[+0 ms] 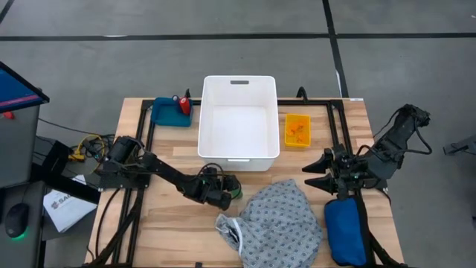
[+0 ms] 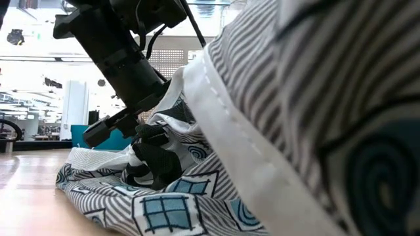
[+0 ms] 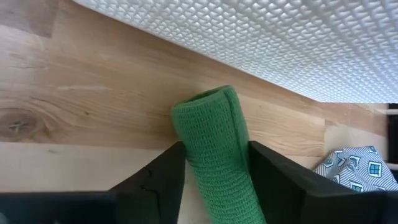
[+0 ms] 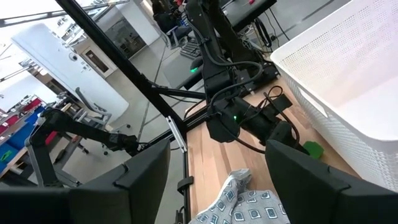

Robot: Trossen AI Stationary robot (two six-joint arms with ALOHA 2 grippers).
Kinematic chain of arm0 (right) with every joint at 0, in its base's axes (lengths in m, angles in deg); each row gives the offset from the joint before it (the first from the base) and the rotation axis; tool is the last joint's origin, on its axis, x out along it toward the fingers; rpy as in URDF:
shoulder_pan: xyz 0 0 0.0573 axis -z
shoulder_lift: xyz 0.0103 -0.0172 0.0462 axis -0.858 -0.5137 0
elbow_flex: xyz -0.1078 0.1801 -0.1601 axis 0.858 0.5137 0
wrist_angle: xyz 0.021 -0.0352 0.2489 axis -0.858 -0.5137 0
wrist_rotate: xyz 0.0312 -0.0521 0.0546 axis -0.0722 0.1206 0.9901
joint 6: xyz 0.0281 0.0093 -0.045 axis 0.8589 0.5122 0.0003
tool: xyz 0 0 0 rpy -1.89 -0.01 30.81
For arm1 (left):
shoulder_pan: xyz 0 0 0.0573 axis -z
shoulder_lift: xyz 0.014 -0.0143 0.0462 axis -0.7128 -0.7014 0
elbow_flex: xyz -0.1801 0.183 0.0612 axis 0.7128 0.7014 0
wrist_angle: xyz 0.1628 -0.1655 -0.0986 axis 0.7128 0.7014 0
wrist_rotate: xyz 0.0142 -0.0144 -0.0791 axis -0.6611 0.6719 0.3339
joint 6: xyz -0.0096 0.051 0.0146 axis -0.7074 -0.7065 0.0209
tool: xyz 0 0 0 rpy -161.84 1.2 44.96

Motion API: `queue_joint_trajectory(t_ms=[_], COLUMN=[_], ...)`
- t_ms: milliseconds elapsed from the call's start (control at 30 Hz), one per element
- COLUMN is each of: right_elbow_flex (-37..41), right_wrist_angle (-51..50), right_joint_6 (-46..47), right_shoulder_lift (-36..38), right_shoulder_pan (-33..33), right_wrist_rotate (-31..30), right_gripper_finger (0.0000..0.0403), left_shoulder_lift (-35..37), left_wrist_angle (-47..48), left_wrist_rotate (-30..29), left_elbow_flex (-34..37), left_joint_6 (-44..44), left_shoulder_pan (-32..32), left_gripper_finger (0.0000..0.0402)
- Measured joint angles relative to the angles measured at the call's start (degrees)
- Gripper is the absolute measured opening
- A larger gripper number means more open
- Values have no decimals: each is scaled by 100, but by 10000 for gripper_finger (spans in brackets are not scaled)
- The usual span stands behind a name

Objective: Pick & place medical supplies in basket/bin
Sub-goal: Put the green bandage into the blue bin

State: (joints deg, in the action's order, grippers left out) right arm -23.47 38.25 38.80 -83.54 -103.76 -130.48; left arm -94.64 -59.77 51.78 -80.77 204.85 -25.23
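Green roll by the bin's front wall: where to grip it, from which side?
Grip the green roll across its middle, fingers on its two long sides, coming from above. It lies flat on the table just in front of the white bin, so an end-on approach is likely blocked by the bin wall. The left gripper already straddles it that way, its fingers close against the sides.

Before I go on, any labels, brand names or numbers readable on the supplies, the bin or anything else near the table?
"SA...": the only letters visible, on a white sheet off the table's left edge; the rest is cut off and too small to read.
White bin: no readable marking.
Green roll between the left gripper's fingers: no label.
Orange tray, blue pouch, patterned gown: no text.
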Motion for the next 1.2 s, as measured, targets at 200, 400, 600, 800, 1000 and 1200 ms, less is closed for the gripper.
queue_joint_trajectory(t_ms=[200,400,600,800,1000,1200], right_elbow_flex=[0,0,0,-2,-2,-2], right_wrist_angle=[5,9,9,27,28,323], right_joint_6=[0,2,34,113,303,306], right_shoulder_lift=[0,0,-1,-56,-217,-385], right_shoulder_pan=[0,2,0,0,2,7], right_wrist_rotate=[0,-53,-149,-231,-285,-468], right_gripper_finger=[260,260,260,260,260,260], left_shoulder_lift=[0,0,0,181,1064,2020], left_wrist_angle=[-14,23,-132,-333,1479,3523], left_wrist_rotate=[-31,-221,-381,-1021,-1429,-1410], left_elbow_flex=[4,11,11,15,13,9], left_joint_6=[-28,-28,-25,-212,-165,201], left_shoulder_pan=[44,267,543,1000,1543,1935], left_gripper_finger=[122,92,62,53,52,45])
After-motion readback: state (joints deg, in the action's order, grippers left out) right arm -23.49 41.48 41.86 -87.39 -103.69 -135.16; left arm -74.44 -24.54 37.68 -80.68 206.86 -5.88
